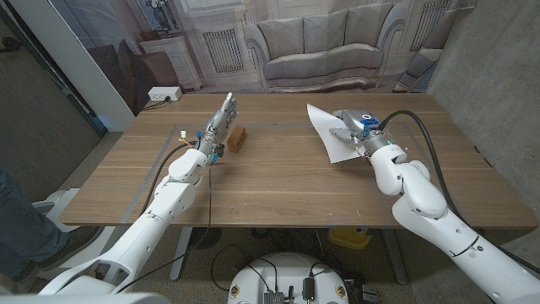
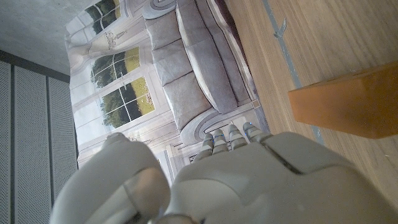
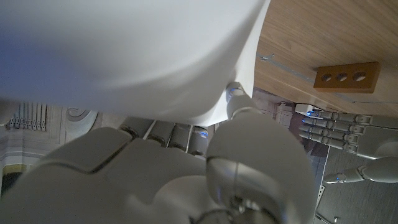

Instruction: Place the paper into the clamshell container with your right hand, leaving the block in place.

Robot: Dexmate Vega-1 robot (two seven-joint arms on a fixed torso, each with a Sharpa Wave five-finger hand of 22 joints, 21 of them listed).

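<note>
A white sheet of paper [image 1: 327, 139] is at the table's right rear, its far corner lifted off the wood. My right hand [image 1: 350, 127] holds it by its right edge. In the right wrist view the paper [image 3: 137, 56] curves over the fingers [image 3: 168, 134] and the thumb presses against it. A small wooden block [image 1: 238, 138] with three holes [image 3: 346, 76] lies left of centre. My left hand [image 1: 216, 128] stands just left of the block with fingers stretched out and apart, holding nothing. The block [image 2: 351, 102] sits close beside that hand [image 2: 249, 180].
Grey tape lines [image 1: 180, 133] mark the wooden table [image 1: 278, 190] near the block. A printed backdrop with a sofa [image 1: 316, 51] hangs behind the table. A white power strip [image 1: 164, 95] lies on the table at the far left corner. A person's leg [image 1: 17, 219] shows at the left edge.
</note>
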